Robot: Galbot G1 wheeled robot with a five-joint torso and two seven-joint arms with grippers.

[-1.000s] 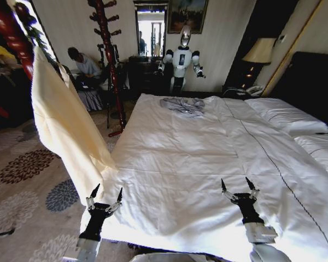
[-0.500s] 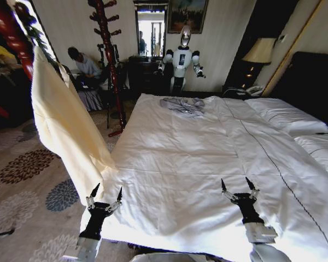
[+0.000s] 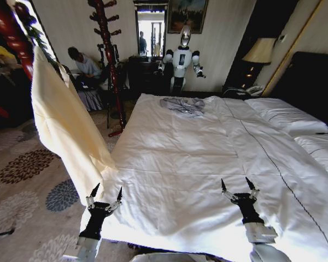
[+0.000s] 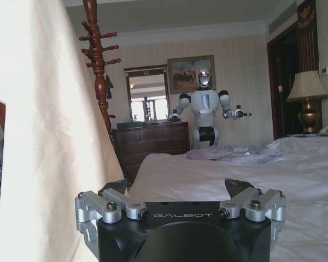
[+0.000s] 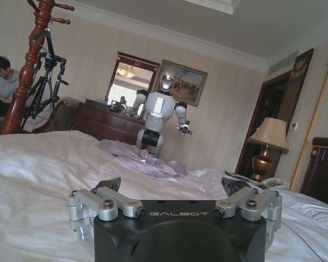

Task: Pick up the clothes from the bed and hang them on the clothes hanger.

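- The left gripper is held low at the bed's near left corner, fingers spread wide, empty.
- The right gripper is held over the near duvet, likewise wide and empty.
- The clothes are hung at left, beside the bed.

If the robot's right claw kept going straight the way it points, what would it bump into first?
Probably nothing soon: the open right gripper points along above the bed. Farther on lies the grey-blue garment, though depth is hard to judge.
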